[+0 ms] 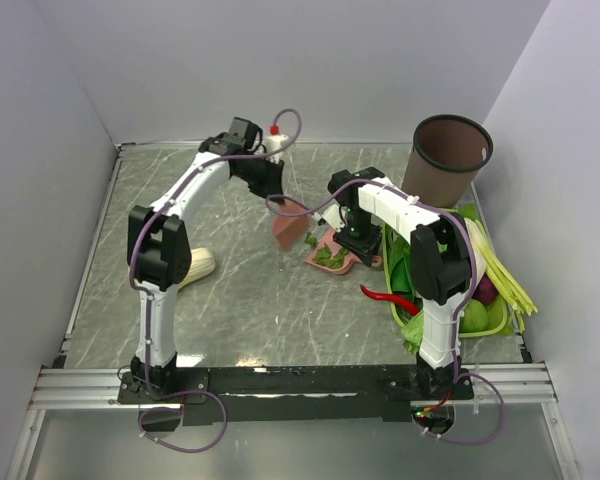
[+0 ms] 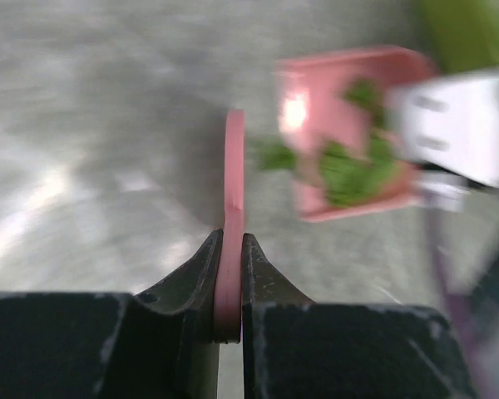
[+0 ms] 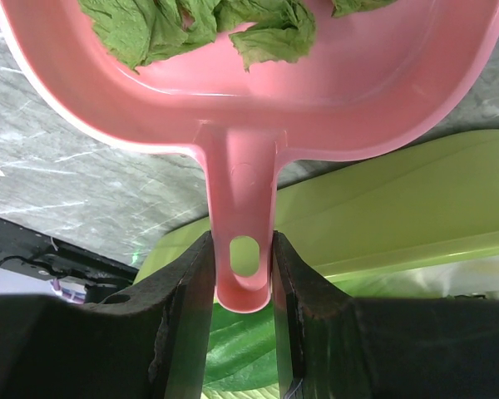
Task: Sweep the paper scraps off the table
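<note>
A tall brown bin (image 1: pixel 450 158) stands at the far right of the counter (image 1: pixel 240 300). In front of it sits a light green basket (image 3: pixel 416 199) full of vegetables, with long yellow-green stalks (image 1: pixel 502 268), a round green fruit (image 1: pixel 474 316) and something purple (image 1: pixel 487 290). A red chili (image 1: pixel 387 297) lies at its left edge. A pale cabbage (image 1: pixel 196 266) lies far off on the left. Near the middle are a pink dustpan (image 3: pixel 316 116) and a flat pink scraper (image 2: pixel 234 166).

The pink dustpan (image 3: pixel 341 108) is smooth, shiny plastic. The paper scraps (image 3: pixel 266 33) in it are dull green and crinkly. The pink scraper (image 2: pixel 232 208) looks like smooth plastic too. The bench (image 1: pixel 250 300) looks like smooth grey-green stone with a soft shine. Its rail (image 1: pixel 80 385) is bare silver metal. The right hand (image 3: pixel 243 243) has dull, rough black fingers (image 3: pixel 183 324).
</note>
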`<state>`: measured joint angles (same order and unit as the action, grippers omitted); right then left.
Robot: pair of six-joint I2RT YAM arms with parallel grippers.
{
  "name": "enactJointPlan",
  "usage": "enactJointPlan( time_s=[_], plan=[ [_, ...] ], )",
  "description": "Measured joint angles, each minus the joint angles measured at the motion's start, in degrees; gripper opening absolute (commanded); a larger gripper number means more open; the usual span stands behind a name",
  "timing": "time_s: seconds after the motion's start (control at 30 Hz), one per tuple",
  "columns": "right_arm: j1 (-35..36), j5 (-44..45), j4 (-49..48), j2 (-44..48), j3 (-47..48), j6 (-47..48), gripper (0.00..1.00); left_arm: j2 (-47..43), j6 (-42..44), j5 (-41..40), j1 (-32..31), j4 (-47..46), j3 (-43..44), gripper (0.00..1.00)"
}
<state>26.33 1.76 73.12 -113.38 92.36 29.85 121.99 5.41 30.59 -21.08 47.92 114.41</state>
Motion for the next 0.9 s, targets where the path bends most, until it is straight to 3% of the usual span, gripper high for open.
enactJointPlan(
  time_s=[0.2,0.33,0.5,0.63,0.9],
  plan=[
    [-0.11,-1.05,0.04,0.00,0.00,-0.22,0.00,3.54,1.42,24.61,-1.42,5.51,0.22,0.01],
    [-0.24,-1.36,0.02,0.00,0.07,-0.24,0.00,3.28,1.25,29.20,0.63,6.01,-1.22,0.01],
    [-0.24,-2.47,-0.22,0.00,-0.04,-0.26,0.00,0.42,0.92,27.65,6.10,5.81,-4.24,0.01],
    [-0.28,-2.93,-0.42,0.00,-0.15,-0.26,0.00,-3.74,1.46,20.96,10.34,6.01,-4.46,0.01],
    [-0.39,-4.22,-1.25,0.00,-0.13,-0.22,0.00,-9.68,4.46,9.42,11.30,7.23,-5.38,0.01]
  ],
)
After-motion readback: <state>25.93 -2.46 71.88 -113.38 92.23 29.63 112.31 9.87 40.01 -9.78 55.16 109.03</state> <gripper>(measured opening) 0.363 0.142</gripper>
